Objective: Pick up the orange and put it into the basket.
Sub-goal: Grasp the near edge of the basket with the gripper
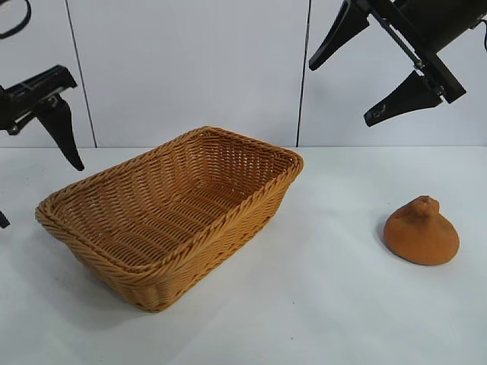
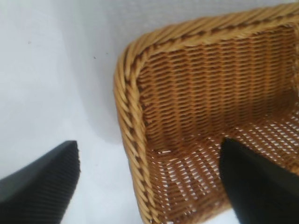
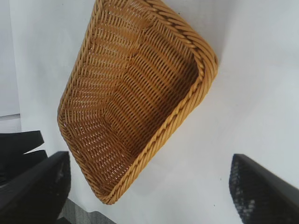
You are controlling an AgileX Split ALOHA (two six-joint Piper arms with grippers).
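Hovering high at the far right, the right gripper (image 1: pixel 365 68) has its fingers spread wide, but is not over the orange (image 1: pixel 421 232) resting on the table (image 1: pixel 319 304), well right of the basket (image 1: pixel 114 262). The left gripper (image 1: pixel 30 190) waits spread too, at left.

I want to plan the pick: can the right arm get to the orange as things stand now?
Probably yes. The right end effector hangs open, high above the table, and the orange sits alone on it, apart from the basket. Nothing stands between them.
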